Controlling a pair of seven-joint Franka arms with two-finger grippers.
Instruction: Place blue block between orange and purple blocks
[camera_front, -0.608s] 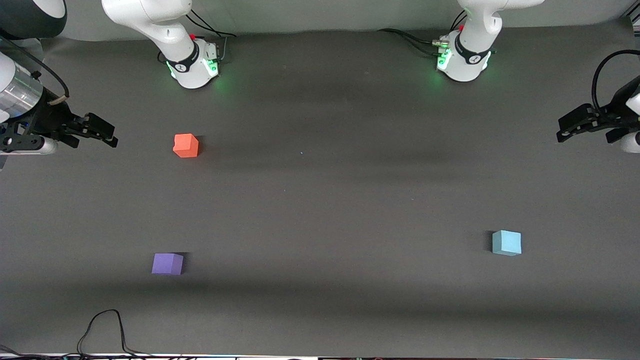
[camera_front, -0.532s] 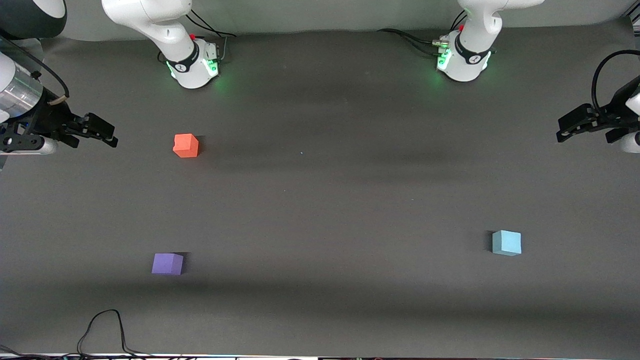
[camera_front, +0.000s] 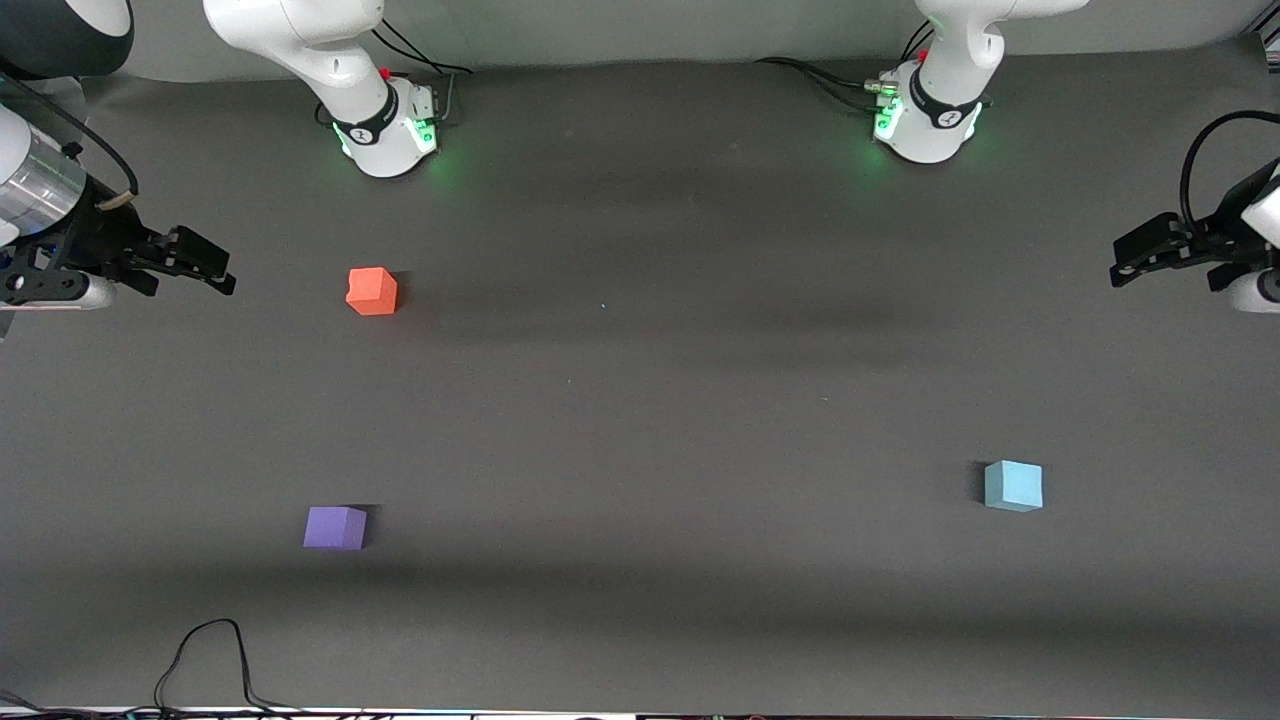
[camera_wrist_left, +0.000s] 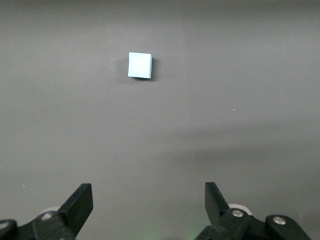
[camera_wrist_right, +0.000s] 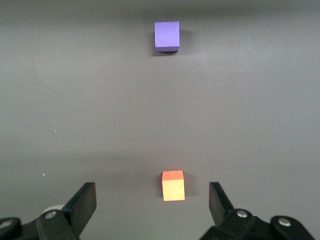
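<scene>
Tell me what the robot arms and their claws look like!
Both arms are glossy white with black rings and green lights glowing at their bases. Black cables plug in there. The left gripper and right gripper are black, each with two flat fingers.

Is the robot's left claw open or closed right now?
Open. The left gripper has its two black fingers spread wide apart with only bare table between them. It holds nothing; the blue block sits apart.
</scene>
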